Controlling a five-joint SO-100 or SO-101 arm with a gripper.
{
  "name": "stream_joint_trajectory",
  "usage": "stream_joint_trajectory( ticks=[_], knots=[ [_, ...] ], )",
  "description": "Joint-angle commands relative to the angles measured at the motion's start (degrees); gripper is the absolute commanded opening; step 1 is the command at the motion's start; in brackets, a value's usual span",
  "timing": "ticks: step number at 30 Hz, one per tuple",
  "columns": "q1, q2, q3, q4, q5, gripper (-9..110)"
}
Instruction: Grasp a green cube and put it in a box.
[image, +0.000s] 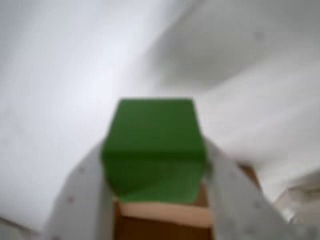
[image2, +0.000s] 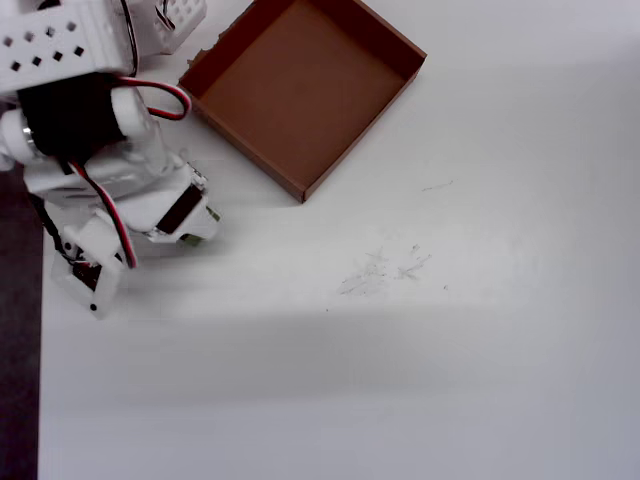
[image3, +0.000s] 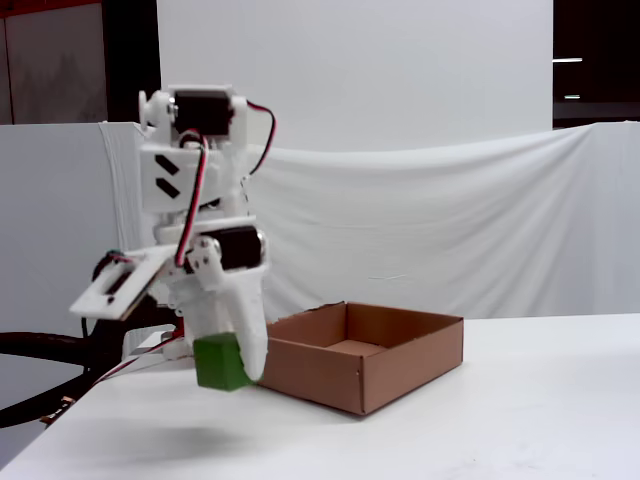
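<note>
The green cube (image3: 220, 362) is held between my white gripper's (image3: 228, 358) fingers, lifted a little above the white table, just left of the box (image3: 372, 375) in the fixed view. In the wrist view the cube (image: 154, 145) fills the gap between the two white fingers (image: 82, 195), and a brown wall of the box (image: 160, 222) shows below it. In the overhead view the box (image2: 255, 150) lies open and empty at the top centre. The arm (image2: 110, 170) sits to its left and covers the cube.
A white cloth backdrop (image3: 450, 220) hangs behind the table. The table's left edge, with a dark floor strip (image2: 18, 330), runs down the overhead view. Red and black wires (image2: 150, 95) loop off the arm. Faint scuff marks (image2: 380, 270) lie mid-table.
</note>
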Motion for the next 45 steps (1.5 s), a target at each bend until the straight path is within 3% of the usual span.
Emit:
stream_joint_trajectory(
  ticks=[1,9,22,45],
  knots=[
    [-1.1,5.9,-0.5,1.6,-5.6,13],
    [-8.1,16.6,-0.7,10.5,-14.9,14],
    [-24.4,18.1,-5.6,20.9,-15.5,15],
    [-39.2,7.2,13.7,2.3,-11.7,14]
  ],
)
